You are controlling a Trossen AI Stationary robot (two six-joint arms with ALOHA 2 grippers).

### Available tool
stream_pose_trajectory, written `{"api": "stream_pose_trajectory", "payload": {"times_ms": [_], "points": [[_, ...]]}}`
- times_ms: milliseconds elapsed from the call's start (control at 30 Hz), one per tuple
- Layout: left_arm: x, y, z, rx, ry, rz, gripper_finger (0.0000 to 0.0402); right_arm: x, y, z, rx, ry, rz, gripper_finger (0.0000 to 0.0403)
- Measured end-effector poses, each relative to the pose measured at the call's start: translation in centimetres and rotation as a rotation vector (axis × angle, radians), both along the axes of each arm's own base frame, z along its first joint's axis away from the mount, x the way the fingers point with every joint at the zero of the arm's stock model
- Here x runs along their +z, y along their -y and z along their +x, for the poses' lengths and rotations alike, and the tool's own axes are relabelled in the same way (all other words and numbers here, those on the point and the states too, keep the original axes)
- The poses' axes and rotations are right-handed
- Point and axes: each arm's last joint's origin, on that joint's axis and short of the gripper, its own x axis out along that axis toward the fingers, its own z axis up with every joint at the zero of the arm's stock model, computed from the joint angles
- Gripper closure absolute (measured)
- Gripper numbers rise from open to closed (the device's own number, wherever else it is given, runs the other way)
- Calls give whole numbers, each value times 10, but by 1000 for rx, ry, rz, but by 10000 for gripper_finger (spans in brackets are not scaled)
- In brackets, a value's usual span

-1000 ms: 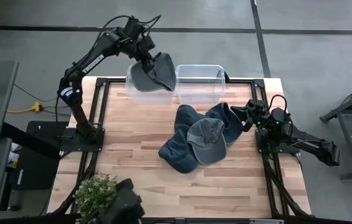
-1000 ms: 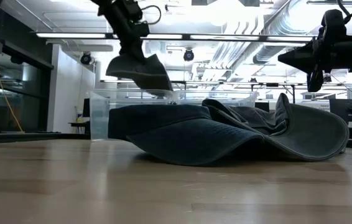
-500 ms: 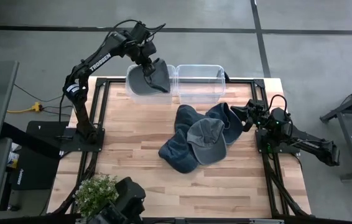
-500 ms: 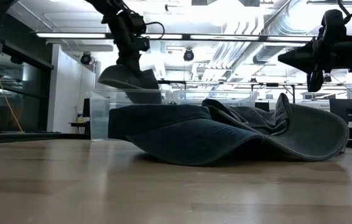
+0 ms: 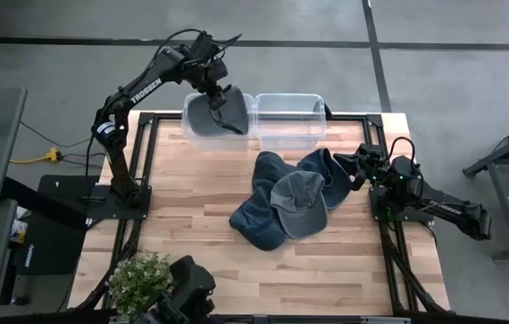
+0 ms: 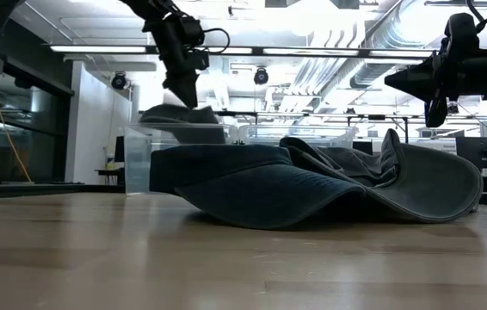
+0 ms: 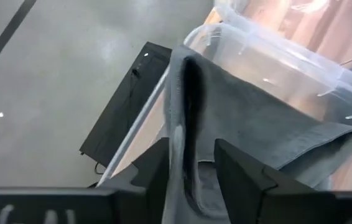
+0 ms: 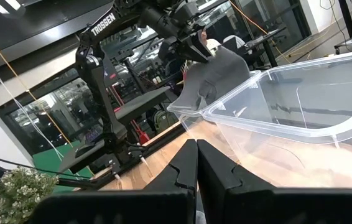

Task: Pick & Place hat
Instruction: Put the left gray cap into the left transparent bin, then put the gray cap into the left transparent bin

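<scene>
A grey hat (image 5: 209, 117) lies in the left of two clear bins (image 5: 191, 140) at the table's far edge, with part of it over the rim (image 6: 179, 114). My left gripper (image 5: 223, 95) hovers over that bin, pointing steeply down. Its fingers are open, one on either side of a raised fold (image 7: 185, 93) of the hat. More blue and grey hats (image 5: 290, 202) are heaped in the middle of the table. My right gripper (image 5: 338, 160) waits shut at the table's right edge, pointing at the heap. My left gripper (image 7: 193, 144) comes at the hat from above, slanting. Its fingers (image 7: 157, 163) stand apart on either side of the raised fold. One finger lies close against the cloth, and I cannot tell whether it touches. The hat rests on the bin.
A second clear bin (image 5: 290, 119) stands right beside the first. A potted plant (image 5: 138, 274) sits at the near left corner. Bare wood lies to the left of the heap and along the near edge.
My left gripper has come down toward the left bin and tipped steeper, carrying the hat. The hat hung bunched above the rim. Now it has sunk and lies flatter on the bin.
</scene>
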Motion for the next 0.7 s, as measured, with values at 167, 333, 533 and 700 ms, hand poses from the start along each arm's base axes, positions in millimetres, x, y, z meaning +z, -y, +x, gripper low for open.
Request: {"api": "stream_pose_trajectory", "payload": {"times_ms": [167,333,533,700], "points": [[0,0,0,3,-6,0,224,0,0,0,0,0,0,402],[0,0,0,5,-7,3,197,0,0,0,0,0,0,402],[0,2,2,31,11,-14,193,0,0,0,0,0,0,402],[8,6,5,30,89,-66,193,0,0,0,0,0,0,402]]}}
